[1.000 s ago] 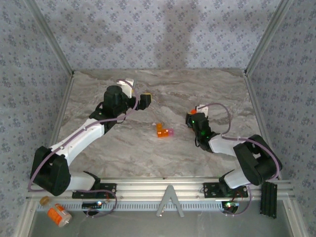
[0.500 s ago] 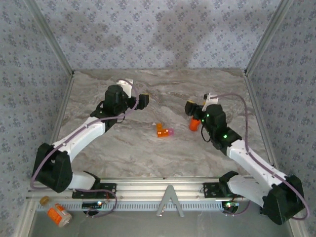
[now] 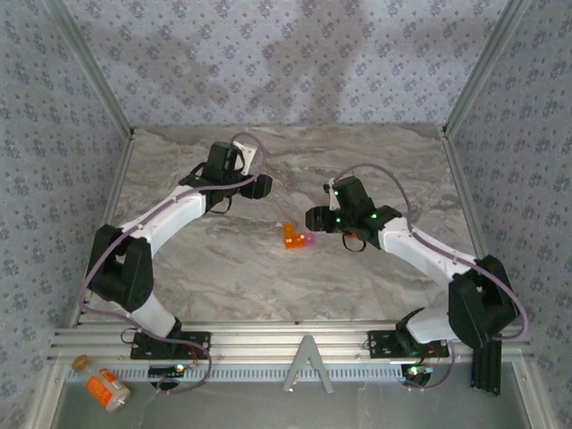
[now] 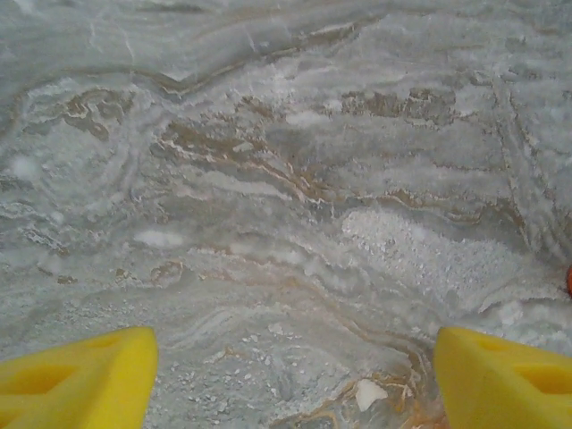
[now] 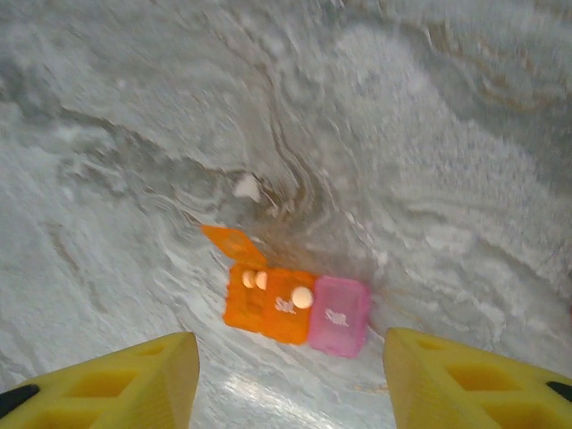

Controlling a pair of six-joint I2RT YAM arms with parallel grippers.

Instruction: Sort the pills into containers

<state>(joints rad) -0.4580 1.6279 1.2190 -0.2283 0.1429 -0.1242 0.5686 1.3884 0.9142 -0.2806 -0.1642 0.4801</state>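
1. Both arms have shifted since a second ago. The right one swung in from the right side toward the middle, and the left one came down lower. The little box hasn't budged.
2. Our right gripper [image 5: 290, 353] has its yellow fingers apart with nothing between them, so it's open and empty, hanging over the box.
3. Our left gripper [image 4: 295, 357] is spread wide and empty too, well above the marble. A small white patch of marble lies between its fingers, closer to the right-hand one.
4. The tiny orange plastic pill box with a pink end [image 5: 268, 317] lies flat mid-table between the two grippers. Its orange flap lid [image 5: 231, 241] stands open, with two pale pills [image 5: 253, 279] in that compartment. One pale round pill [image 5: 302, 298] sits on top of the closed lid next door.
5. From the right wrist, a white patch, likely the same one, lies just past the flap on the marble-patterned tabletop [image 5: 429, 134].
6. We reckon the step is bringing both grippers to the pill box. Tips:
   - Centre the left fingers on the box's open flap before closing.
   - Come straight down and pinch slowly, since the box will probably skitter.
   - Keep the right fingers gentle on the box, which looks light enough to slide and shake that perched pill loose.
   - Move one arm at a time, because they're near each other.
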